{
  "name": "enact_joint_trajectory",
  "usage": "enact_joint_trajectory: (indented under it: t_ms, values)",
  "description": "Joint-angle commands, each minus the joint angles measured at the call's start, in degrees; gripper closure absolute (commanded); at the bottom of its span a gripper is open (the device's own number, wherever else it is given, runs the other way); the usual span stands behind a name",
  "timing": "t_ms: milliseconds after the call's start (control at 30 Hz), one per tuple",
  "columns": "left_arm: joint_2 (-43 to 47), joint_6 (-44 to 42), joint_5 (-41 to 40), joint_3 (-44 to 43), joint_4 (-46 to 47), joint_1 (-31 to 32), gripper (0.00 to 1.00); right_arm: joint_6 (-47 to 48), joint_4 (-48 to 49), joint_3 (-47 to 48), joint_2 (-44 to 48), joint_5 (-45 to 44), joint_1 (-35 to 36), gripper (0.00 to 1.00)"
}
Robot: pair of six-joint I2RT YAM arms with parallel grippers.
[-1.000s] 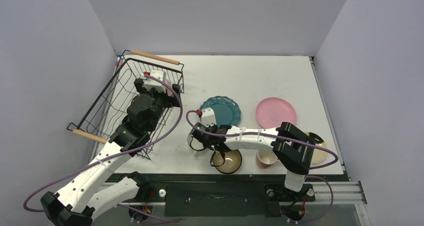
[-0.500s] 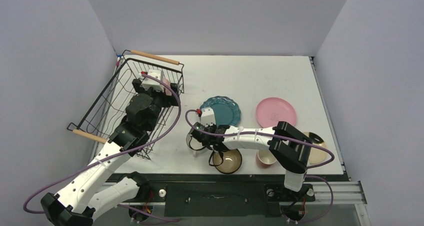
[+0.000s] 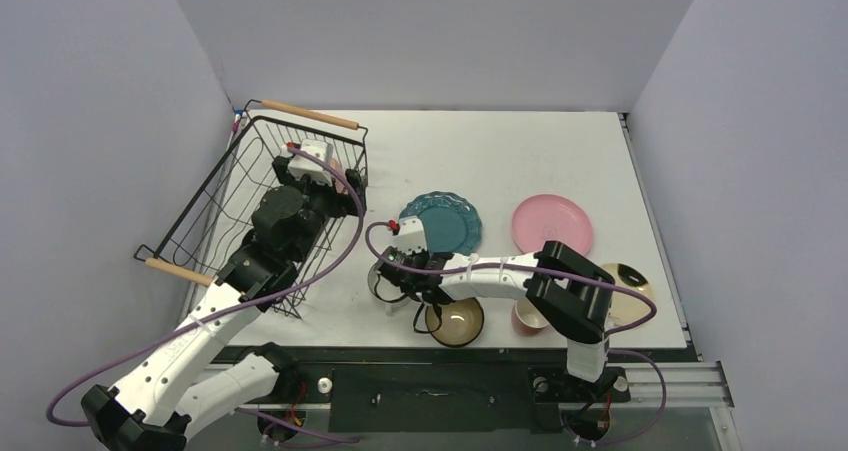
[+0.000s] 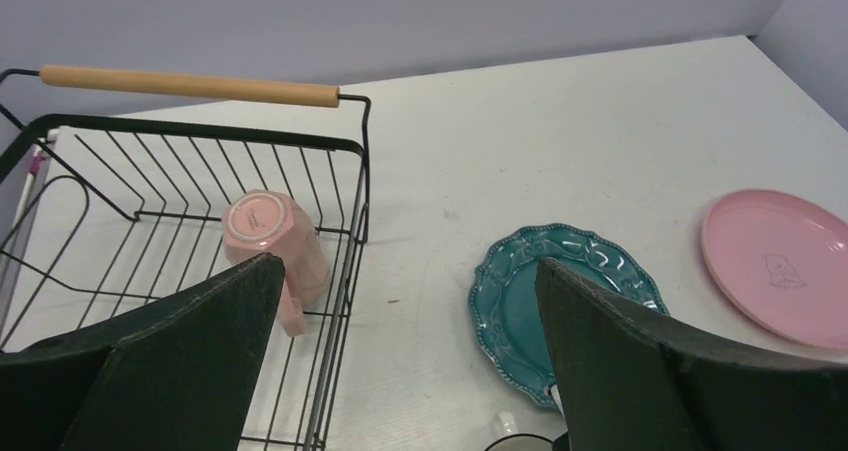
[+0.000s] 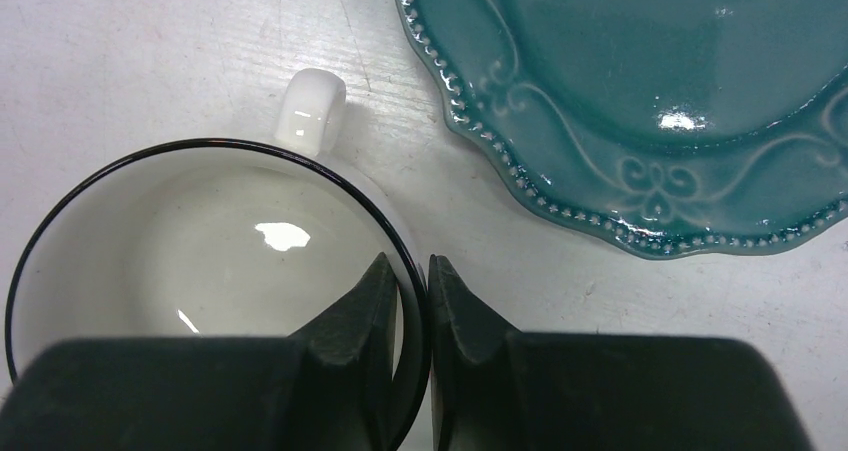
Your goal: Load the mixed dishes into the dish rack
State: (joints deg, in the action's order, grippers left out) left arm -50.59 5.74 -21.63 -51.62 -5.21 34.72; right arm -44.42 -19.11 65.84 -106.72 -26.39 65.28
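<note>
White mug (image 5: 200, 241), lower left: wall pinched by narrow right end effector (image 5: 412, 271) | judged: lift vertically, clear of teal scalloped plate (image 5: 680, 101) upper right | left end effector (image 4: 407, 266) wide, empty.

The right gripper (image 5: 408, 271) has shifted slightly down and left, still close to the teal scalloped ceramic plate (image 5: 650, 91). Its jaws have narrowed onto the black-edged rim of the white ceramic mug (image 5: 200, 241) just beside that plate. The right arm's elbow (image 3: 565, 286) has followed leftward.
</note>
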Motion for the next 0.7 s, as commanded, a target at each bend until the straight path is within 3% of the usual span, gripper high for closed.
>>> enact_joint_trajectory:
  t_ms: [0,200,300,500,667]
  values:
    - [-1.8,1.9,6.1,-4.5,-2.4,-0.2,0.04,0.7,2.6,2.5,0.3,0.0,0.4,1.0]
    - [-7.8,14.0,8.0,-19.4,-21.8,-0.8,0.04,3.2,4.6,5.5,1.9,4.2,-0.2,1.0]
    - [-7.0,19.5,14.4,-24.9,-27.8,-2.3,0.04,3.5,7.9,4.6,3.5,6.1,-0.9,1.0]
    - [-0.4,27.5,32.0,-23.4,-28.7,-7.0,0.04,4.2,10.6,3.2,6.5,11.5,-3.5,1.0]
    - [4.6,32.0,41.1,-15.5,-29.3,-9.4,0.03,1.1,23.1,-4.0,11.1,21.4,-7.5,1.0]
